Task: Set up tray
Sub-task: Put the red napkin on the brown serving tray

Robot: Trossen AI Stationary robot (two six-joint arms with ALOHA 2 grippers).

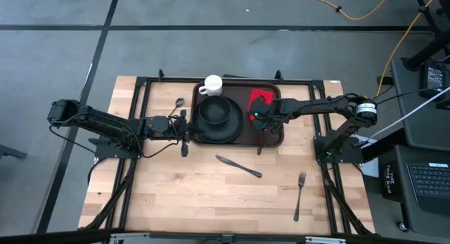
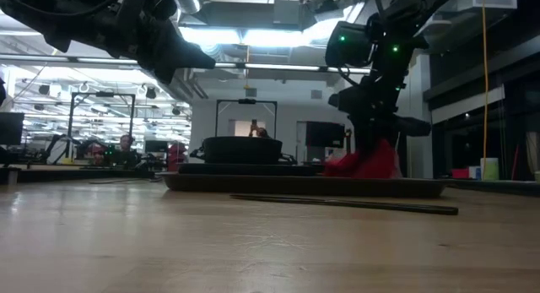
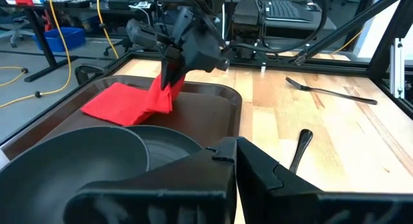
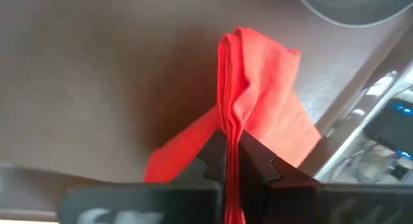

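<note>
Black plate (image 1: 218,119) and bowl, white mug (image 1: 212,84) behind it, red napkin (image 1: 261,100), knife (image 1: 238,166) and fork (image 1: 300,195) on wooden table (image 1: 197,195), spoon (image 1: 178,103) near my left

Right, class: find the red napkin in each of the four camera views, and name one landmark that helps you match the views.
High view: red napkin on the right part of the tray, under the right gripper.
Low view: right of centre, on the tray, below the right gripper.
Left wrist view: upper left, pinched by the right gripper.
Right wrist view: centre, clamped between the fingers.
Shared landmark: the dark brown tray.
</note>
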